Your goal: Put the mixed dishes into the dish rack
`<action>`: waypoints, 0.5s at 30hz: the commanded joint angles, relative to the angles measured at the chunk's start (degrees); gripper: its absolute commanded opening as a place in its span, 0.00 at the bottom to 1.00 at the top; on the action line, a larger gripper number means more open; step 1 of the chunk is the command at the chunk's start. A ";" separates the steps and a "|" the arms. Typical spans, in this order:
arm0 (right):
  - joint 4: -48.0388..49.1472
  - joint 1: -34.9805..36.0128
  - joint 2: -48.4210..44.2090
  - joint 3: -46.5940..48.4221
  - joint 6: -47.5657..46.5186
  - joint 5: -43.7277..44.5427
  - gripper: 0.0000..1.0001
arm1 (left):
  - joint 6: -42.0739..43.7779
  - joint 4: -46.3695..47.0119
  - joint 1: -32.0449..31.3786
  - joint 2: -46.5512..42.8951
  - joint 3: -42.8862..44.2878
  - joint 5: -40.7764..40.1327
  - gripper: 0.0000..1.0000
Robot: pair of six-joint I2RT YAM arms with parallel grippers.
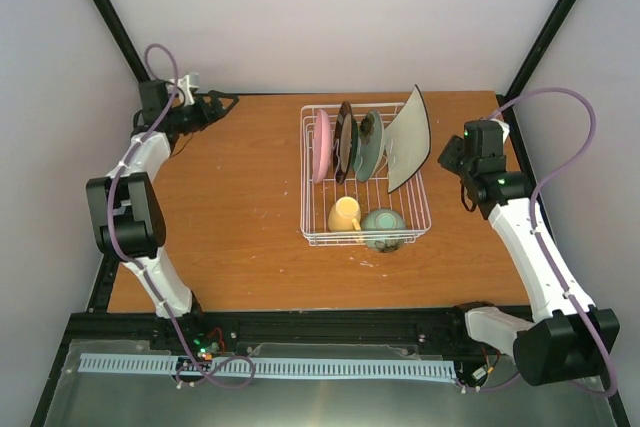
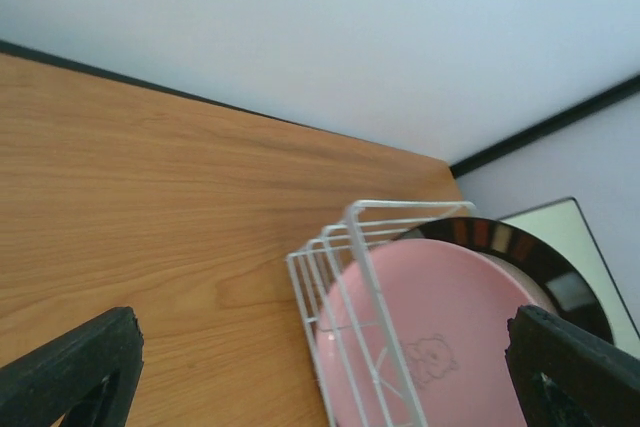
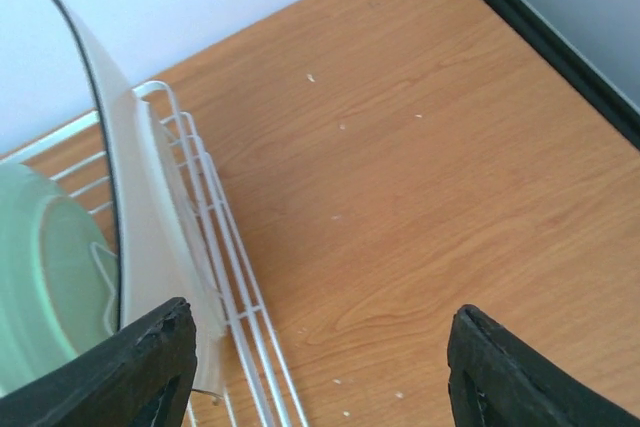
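Hovering my right gripper (image 3: pixel 320 322) just right of the dish rack (image 1: pixel 420 209), I am holding it wide and empty; my left gripper (image 1: pixel 215 104) is hanging off the rack's left side, open even wider. At the rack's back the pink plate (image 1: pixel 322 145), dark brown plate (image 1: pixel 344 140), teal plate (image 1: pixel 370 144) and cream square plate (image 1: pixel 408 139) are standing on edge; the yellow mug (image 1: pixel 345 215) and pale green bowl (image 1: pixel 384 227) are sitting in front.

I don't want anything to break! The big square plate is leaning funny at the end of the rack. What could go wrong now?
1. The cream square plate leans outward over the right end of the dish rack, so it might slide or tip onto the table.
2. The right gripper is open, with one finger right beside that plate's edge. A careless pull away could knock it.
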 commanded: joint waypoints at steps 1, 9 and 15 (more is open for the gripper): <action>8.89 -0.29 1.17 -0.16 1.07 -5.06 0.68 | 2.30 0.34 -4.37 -3.30 1.21 0.69 1.00; 6.89 -0.29 8.57 6.37 -1.72 -9.59 0.67 | 3.43 -0.60 -6.33 -4.18 0.80 -1.30 1.00; 7.47 -0.29 10.01 8.27 -2.45 -9.55 0.66 | 4.17 -0.94 -6.33 -4.46 1.35 -2.49 1.00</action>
